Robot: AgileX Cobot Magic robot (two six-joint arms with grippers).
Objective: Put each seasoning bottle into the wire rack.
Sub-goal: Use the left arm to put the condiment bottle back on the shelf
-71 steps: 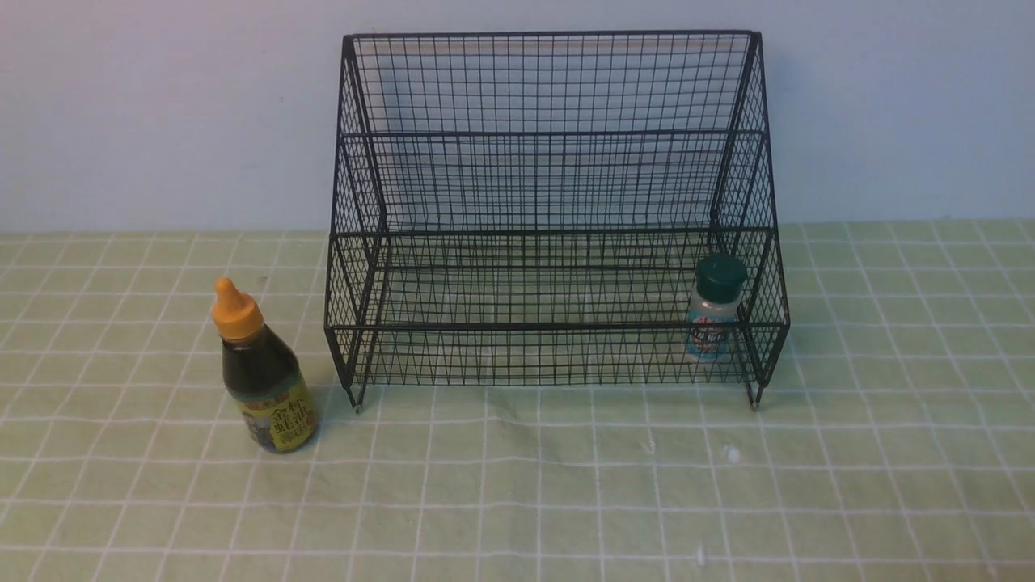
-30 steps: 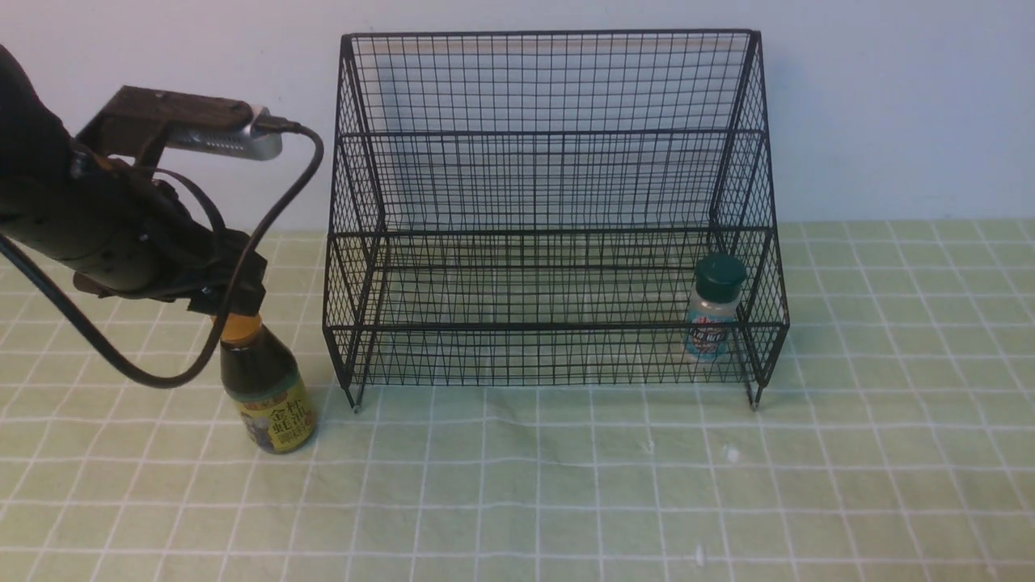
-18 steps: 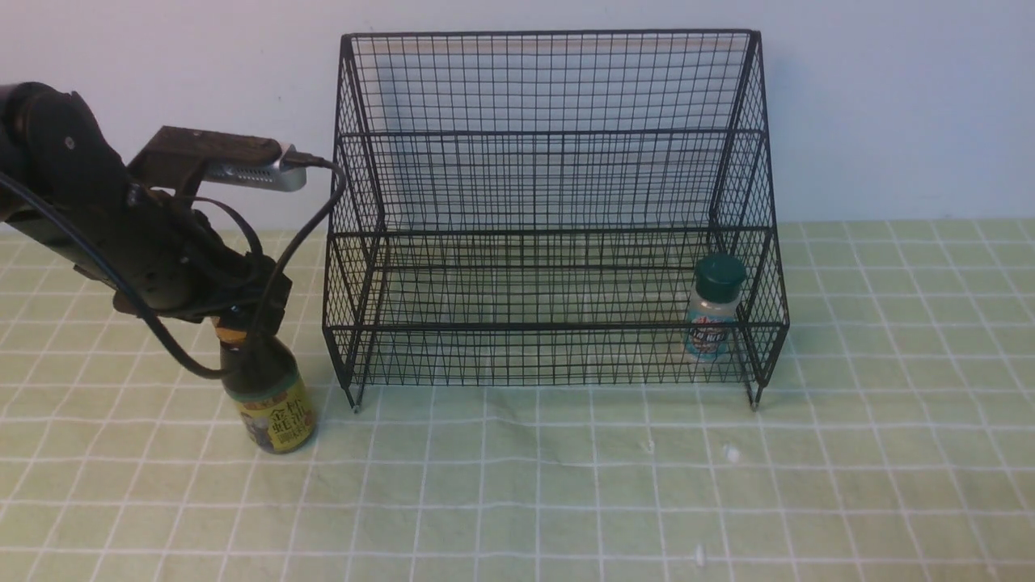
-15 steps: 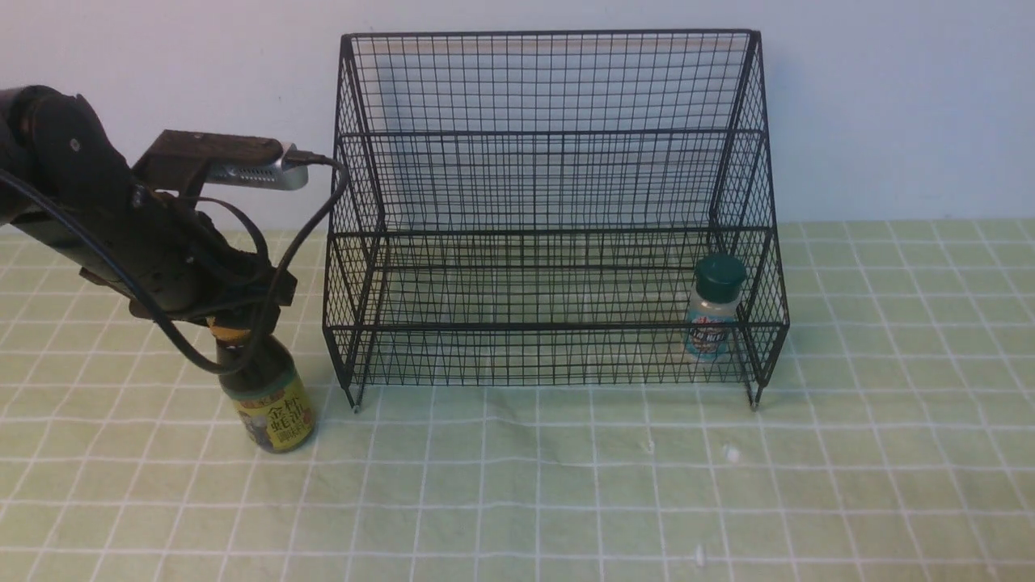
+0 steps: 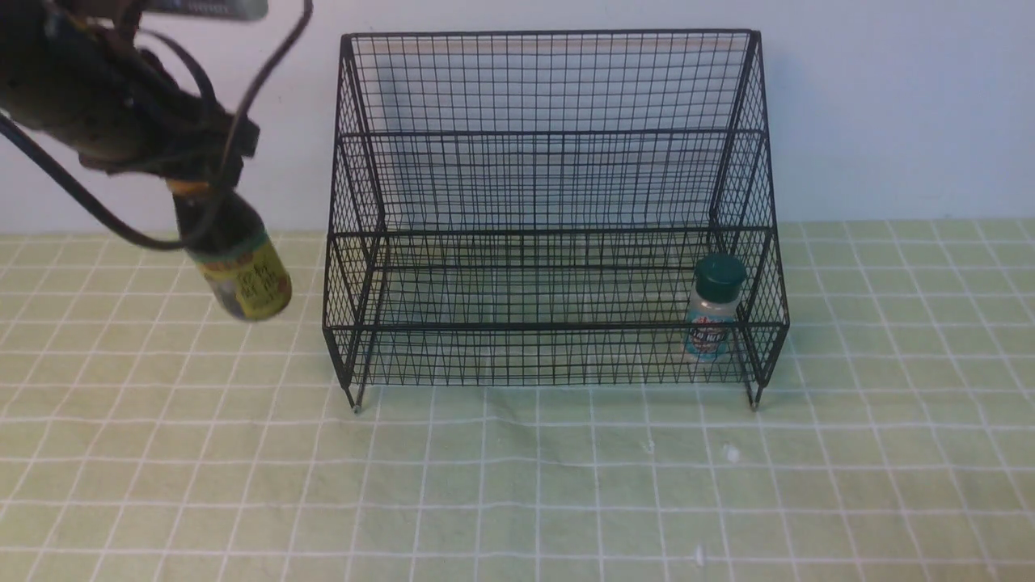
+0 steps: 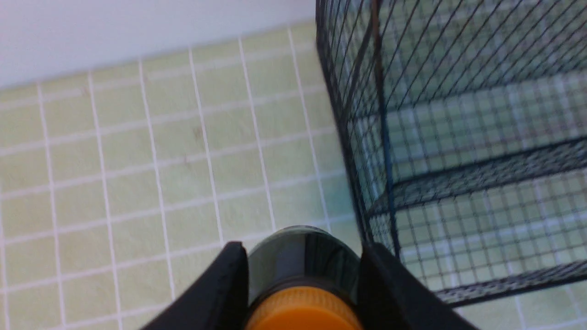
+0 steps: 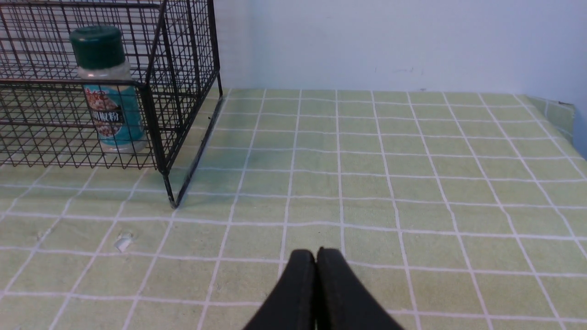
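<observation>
Nearest the robot, the right hand (image 7: 315, 257) hangs low over the bench (image 5: 517, 485), fingers pressed together on nothing, well out to the right of the wire rack (image 5: 550, 326). It looks parked there so the rack's front stays open to the other arm.

Off the rack's left side, the left hand (image 5: 198, 174) pinches the dark-sauce bottle (image 5: 234, 267) by the orange cap, one finger on either side. The bottle hangs clear of the bench, tilted with its base swung toward the rack. Gripping it high leaves the body free to be lowered into a tier, though a cap grip probably lets it swing.

The rack's sloped left wall stands between the bottle and both tiers, so I judge it must come round over the front rail, not straight across.

In the rack's lower tier, the small shaker (image 5: 715, 311) stands upright at the far right end, close to the side mesh. The upper tier holds nothing, and behind the rack is plain wall (image 5: 889, 105)
</observation>
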